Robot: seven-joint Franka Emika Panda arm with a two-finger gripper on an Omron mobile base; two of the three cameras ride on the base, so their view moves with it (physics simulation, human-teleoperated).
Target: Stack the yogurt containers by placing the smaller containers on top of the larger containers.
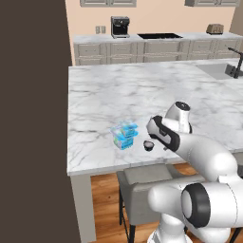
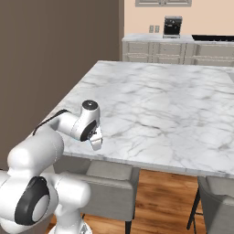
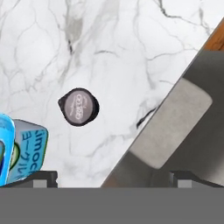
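The smaller container, a tiny dark round cup (image 3: 78,107) with a pale printed lid, stands on the marble counter (image 1: 109,95) near its front edge. It also shows as a dark cup (image 1: 148,145) just right of the larger container. That larger container is a light-blue and white yogurt pack (image 1: 125,135); its corner, the pack (image 3: 22,151), sits low and left in the hand view. My gripper (image 3: 114,178) hangs above the counter, a little to the right of the cup, open, with nothing between its fingertips (image 3: 41,177). From the right base view the gripper (image 2: 96,145) points down by the counter edge.
A grey chair (image 1: 142,182) is tucked under the counter's front edge, and its seat (image 3: 175,127) lies below the cup. A sink faucet (image 1: 235,64) is at the far right, a coffee machine (image 1: 120,26) on the back counter, and a dark wall (image 1: 33,118) to the left.
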